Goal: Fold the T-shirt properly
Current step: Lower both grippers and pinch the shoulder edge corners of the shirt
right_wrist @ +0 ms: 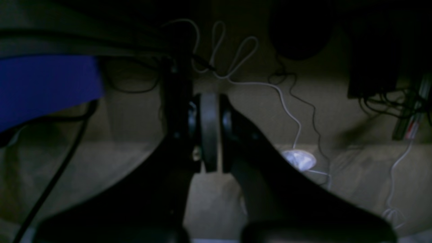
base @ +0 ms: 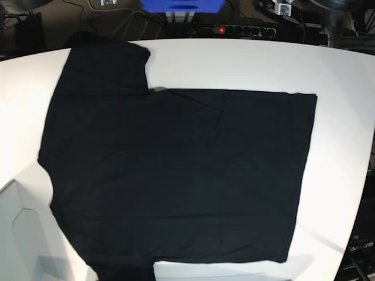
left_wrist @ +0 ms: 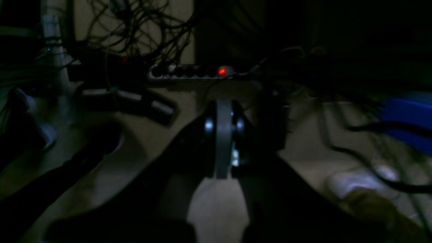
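From the base view, the T-shirt [base: 176,170] lies spread flat on the white table [base: 345,117], plain black side up, no print showing. Nearest the camera, at about six o'clock, one sleeve runs off the bottom edge of the picture; a straight edge, most likely the hem, runs down the three o'clock side, and the other sleeve reaches out toward eleven o'clock at the far end of the table. No layer is doubled over anywhere that I can make out, so by my judgement no fold has been made: the cloth is laid out and smoothed, and every fold is left to do — sleeves in, sides over, then the length halved.

Neither arm appears over the table in the base view. The wrist views are dark and look out at floor and cables rather than cloth. In them the left gripper [left_wrist: 223,143] has its jaws pressed together with nothing between them, and the right gripper [right_wrist: 209,133] is likewise closed and empty. Beyond the table's far edge, at twelve o'clock, sit a power strip [base: 237,28] with a red light and a blue box [base: 181,6].
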Controlling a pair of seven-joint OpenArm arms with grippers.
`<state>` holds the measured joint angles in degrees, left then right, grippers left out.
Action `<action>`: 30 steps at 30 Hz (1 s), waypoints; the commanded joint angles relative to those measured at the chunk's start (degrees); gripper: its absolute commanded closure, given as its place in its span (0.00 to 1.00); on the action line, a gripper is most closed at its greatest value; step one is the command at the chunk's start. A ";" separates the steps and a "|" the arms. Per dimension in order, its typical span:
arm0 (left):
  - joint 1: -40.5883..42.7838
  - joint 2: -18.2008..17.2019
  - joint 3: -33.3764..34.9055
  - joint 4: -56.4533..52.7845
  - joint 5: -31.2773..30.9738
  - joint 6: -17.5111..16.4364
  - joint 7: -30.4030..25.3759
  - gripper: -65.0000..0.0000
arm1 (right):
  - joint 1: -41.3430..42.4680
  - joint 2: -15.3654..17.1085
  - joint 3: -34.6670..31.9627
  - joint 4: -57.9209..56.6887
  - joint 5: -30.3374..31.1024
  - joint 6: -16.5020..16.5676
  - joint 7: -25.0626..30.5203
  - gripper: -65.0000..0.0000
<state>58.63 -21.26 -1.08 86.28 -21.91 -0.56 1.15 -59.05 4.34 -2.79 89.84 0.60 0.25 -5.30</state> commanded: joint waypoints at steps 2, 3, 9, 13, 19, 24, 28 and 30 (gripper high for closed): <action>3.13 -0.33 -3.27 5.28 -0.29 0.25 -1.02 1.00 | -2.80 1.07 0.37 6.90 0.06 0.06 -2.13 1.00; 4.18 -0.24 -4.68 7.92 -0.29 0.25 -1.02 1.00 | -3.50 1.07 0.46 10.33 0.06 0.06 -3.89 1.00; 7.52 -0.24 -10.92 21.19 -0.46 0.25 -0.93 0.98 | -4.73 1.68 5.29 26.24 0.06 0.06 -11.36 1.00; 5.76 1.43 -16.54 26.99 -0.64 0.25 4.43 0.73 | -0.34 1.68 8.28 26.95 0.06 0.06 -11.62 0.82; -6.81 6.53 -27.27 27.87 -6.35 0.25 15.86 0.46 | 6.08 1.51 8.81 27.04 0.06 0.06 -11.36 0.52; -20.08 8.20 -36.32 25.24 -12.77 0.16 29.49 0.45 | 9.77 1.42 8.81 26.95 0.06 0.06 -11.45 0.44; -27.55 8.29 -38.26 20.49 -13.12 0.07 34.06 0.45 | 10.74 1.51 8.81 26.95 0.06 0.06 -11.53 0.43; -30.54 8.11 -38.26 16.80 -13.12 -2.12 34.59 0.45 | 11.35 1.60 8.90 26.86 0.06 0.06 -11.53 0.43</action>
<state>27.86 -12.38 -38.92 102.04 -35.00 -2.87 36.60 -47.29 5.72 5.98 115.85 0.62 0.43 -18.04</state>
